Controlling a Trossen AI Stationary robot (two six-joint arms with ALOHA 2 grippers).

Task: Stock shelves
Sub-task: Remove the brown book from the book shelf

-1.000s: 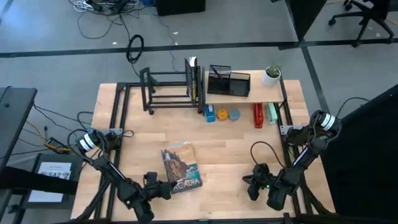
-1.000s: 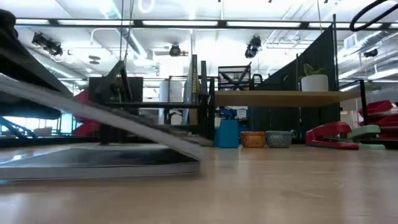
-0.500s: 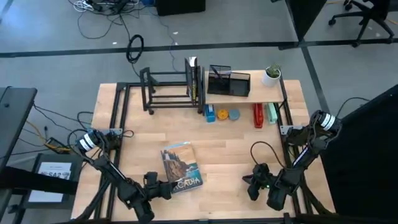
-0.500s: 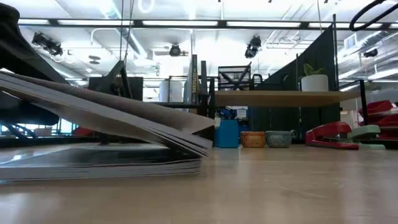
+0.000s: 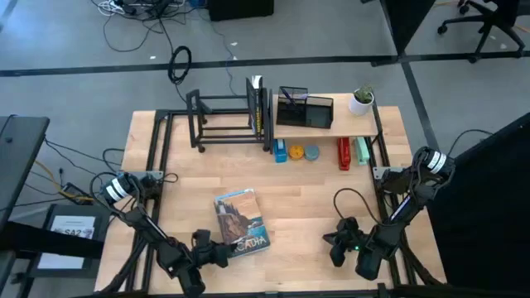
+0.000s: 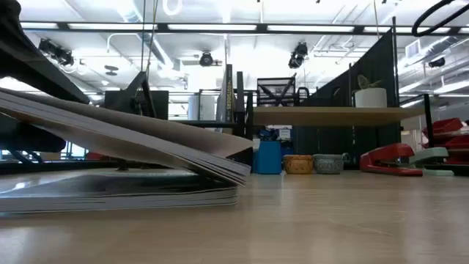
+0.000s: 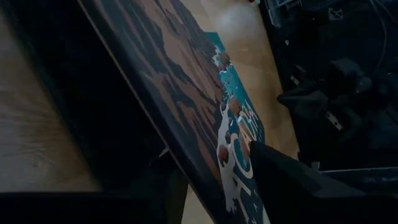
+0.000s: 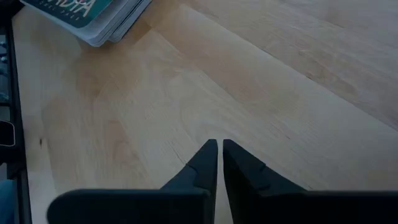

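Left gripper (image 5: 217, 251) pinches the near edge of the book (image 5: 240, 222), tilted up off a second book lying flat beneath it; black rack (image 5: 228, 121) and wooden shelf (image 5: 327, 124) stand well beyond; right gripper (image 5: 333, 242) rests nearly closed, empty, near the table's front edge.

two books front-centre on table (image 5: 315, 190) | rack (image 5: 228, 120) back-left | plank shelf (image 5: 331, 124) back-right, beside rack

Book (image 5: 240, 222) cover: "ACADIA" in white capitals. Other lettering too small to read.
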